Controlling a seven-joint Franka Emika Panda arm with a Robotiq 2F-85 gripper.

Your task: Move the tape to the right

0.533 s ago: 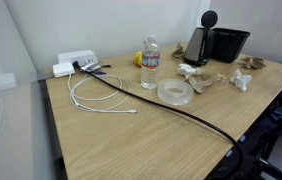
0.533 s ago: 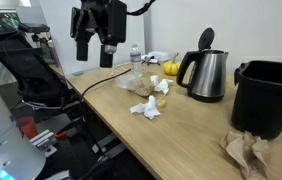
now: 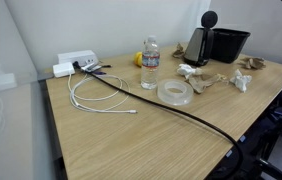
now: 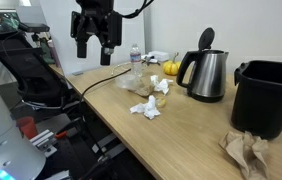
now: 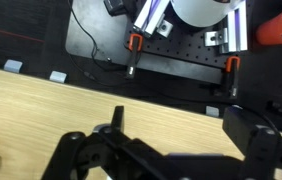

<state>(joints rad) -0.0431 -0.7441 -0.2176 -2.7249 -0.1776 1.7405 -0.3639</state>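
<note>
The tape (image 3: pixel 174 91) is a flat, whitish translucent ring. It lies on the wooden table (image 3: pixel 151 140) just in front of the water bottle (image 3: pixel 150 63). My gripper (image 4: pixel 93 55) hangs open and empty in the air above the table's far end, well away from the tape. In the wrist view the gripper (image 5: pixel 181 125) shows two spread dark fingers over bare wood near the table edge (image 5: pixel 41 85). The tape is out of the wrist view. The gripper is in one exterior view that also shows the tape.
A coiled white cable (image 3: pixel 96 98) and a power strip (image 3: pixel 76 63) lie at one end. A black cable (image 3: pixel 196 120) crosses the table. A kettle (image 4: pixel 206 75), black bin (image 4: pixel 266 95), small yellow pumpkin (image 4: pixel 171 68) and crumpled paper bits (image 4: pixel 149 105) stand past the bottle (image 4: pixel 136 57).
My gripper has moved down slightly and stays open. The tape and the other things on the table have not moved.
</note>
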